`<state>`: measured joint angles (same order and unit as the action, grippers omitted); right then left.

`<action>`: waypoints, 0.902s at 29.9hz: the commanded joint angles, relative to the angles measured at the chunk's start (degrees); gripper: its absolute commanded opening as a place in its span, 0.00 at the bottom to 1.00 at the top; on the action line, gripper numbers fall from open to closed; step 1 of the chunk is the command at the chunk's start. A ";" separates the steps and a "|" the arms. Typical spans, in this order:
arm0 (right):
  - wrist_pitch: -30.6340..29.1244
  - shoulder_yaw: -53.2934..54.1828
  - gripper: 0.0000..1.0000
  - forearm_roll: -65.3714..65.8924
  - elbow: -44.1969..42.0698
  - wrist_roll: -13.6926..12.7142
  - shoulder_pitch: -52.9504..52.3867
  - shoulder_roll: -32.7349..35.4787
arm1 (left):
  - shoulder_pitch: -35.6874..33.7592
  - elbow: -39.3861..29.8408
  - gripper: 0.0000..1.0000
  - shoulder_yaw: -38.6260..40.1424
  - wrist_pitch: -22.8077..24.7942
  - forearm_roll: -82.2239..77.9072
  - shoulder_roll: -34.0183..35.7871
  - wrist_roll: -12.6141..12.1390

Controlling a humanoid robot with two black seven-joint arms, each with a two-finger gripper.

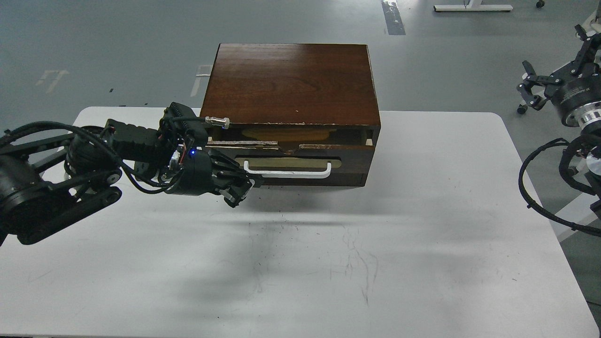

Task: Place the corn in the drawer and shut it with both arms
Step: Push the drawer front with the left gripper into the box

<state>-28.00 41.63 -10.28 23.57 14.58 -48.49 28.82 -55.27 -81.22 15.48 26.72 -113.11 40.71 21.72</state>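
The left arm (61, 178) comes in low from the left edge and stretches out nearly level, black cables looping along it and a small blue light showing at the wrist — its gripper (240, 190) points right and a little down, the dark fingers bunched so close that their state cannot be told. The right arm (570, 155) stays at the right edge, its gripper (533, 89) raised with fingers spread apart

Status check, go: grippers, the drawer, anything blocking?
Left gripper at handle's left end, grip unclear. Right gripper raised off table, open. Drawer nearly shut, thin gap left. Nothing in front.
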 commanded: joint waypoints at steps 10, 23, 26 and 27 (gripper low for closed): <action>0.00 0.03 1.00 0.00 -0.01 0.01 0.59 0.36 | -0.37 3.53 0.00 0.08 -1.85 0.08 -2.65 -0.10; 0.00 0.03 1.00 0.00 -0.01 0.63 0.76 0.36 | -0.37 5.29 0.00 0.08 -3.61 0.17 -3.18 -0.18; 0.00 0.03 1.00 0.00 -0.01 0.63 0.76 0.36 | -0.37 5.98 0.00 0.08 -3.95 0.17 -3.36 -0.18; 0.00 0.03 1.00 0.00 -0.01 0.71 0.76 0.27 | -0.28 6.25 0.00 0.08 -4.31 0.17 -3.45 -0.18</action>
<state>-28.00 41.66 -10.28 23.55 15.19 -47.72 29.19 -55.67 -75.67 15.56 23.02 -112.95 37.44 21.54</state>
